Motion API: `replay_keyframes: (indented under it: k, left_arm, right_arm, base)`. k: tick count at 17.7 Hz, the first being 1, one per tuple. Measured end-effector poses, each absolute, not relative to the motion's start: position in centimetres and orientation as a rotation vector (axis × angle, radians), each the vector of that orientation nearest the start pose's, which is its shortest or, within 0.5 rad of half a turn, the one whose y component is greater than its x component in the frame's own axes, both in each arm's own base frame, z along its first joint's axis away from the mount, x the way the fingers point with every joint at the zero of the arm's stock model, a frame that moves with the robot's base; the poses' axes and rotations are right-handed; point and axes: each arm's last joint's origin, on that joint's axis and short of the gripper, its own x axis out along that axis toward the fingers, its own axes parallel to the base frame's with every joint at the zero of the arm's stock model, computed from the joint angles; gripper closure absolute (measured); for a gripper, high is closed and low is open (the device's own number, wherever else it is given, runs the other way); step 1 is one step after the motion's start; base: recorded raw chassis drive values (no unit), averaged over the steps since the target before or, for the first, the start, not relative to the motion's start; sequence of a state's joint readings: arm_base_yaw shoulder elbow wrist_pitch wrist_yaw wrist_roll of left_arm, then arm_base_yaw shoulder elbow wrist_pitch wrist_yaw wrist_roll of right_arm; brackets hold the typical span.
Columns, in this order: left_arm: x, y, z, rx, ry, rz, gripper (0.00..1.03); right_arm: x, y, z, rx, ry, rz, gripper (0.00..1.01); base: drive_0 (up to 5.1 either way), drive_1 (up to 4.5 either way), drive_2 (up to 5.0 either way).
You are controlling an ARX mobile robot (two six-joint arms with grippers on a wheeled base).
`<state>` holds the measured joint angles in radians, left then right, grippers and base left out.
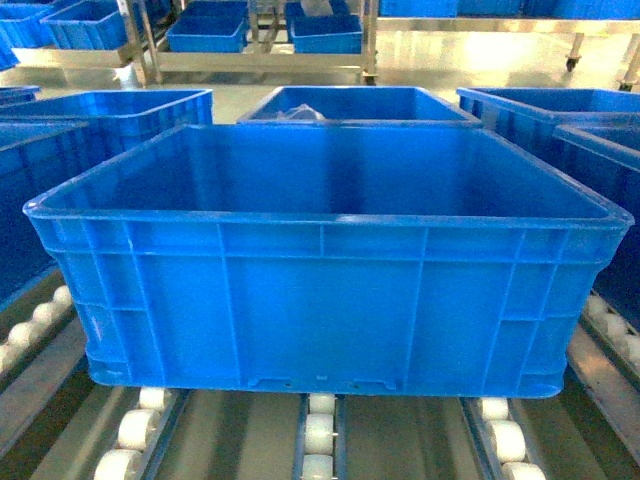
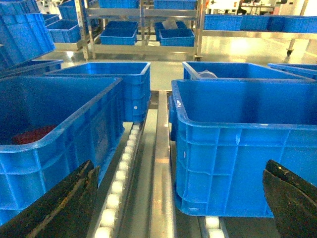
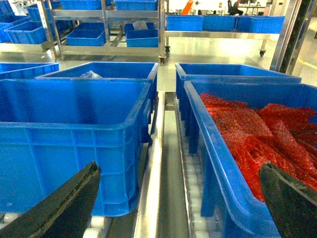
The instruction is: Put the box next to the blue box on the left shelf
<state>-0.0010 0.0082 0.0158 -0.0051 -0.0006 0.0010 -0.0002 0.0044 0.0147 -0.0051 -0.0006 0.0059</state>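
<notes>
The box (image 1: 330,300) is a large bright-blue empty crate resting on the white rollers of the left shelf (image 1: 318,435), filling the middle of the head view. It also shows on the right of the left wrist view as the box (image 2: 247,144) and on the left of the right wrist view as the box (image 3: 69,144). Another blue box (image 2: 54,144) stands on the lane to its left, with a metal rail between them. My left gripper (image 2: 181,166) is open near the box's left corner and holds nothing. My right gripper (image 3: 179,167) is open near its right corner, also holding nothing. Neither gripper appears in the head view.
A blue crate of red material (image 3: 257,139) stands on the lane to the right. More blue crates (image 1: 360,105) sit behind on the rollers. Across a shiny floor stands a metal rack (image 1: 260,35) with further blue crates.
</notes>
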Motion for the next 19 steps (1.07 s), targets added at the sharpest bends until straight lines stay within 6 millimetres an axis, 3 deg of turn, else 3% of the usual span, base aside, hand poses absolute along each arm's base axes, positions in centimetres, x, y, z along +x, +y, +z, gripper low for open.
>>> replay_keyframes:
  k: [19]
  left_arm:
    - [9.72,-0.01,16.78,0.001,-0.002,0.0,0.05]
  right_arm:
    - [9.71,0.0,16.77,0.006,-0.006,0.0,0.03]
  base:
    - [0.0,0.0,0.0]
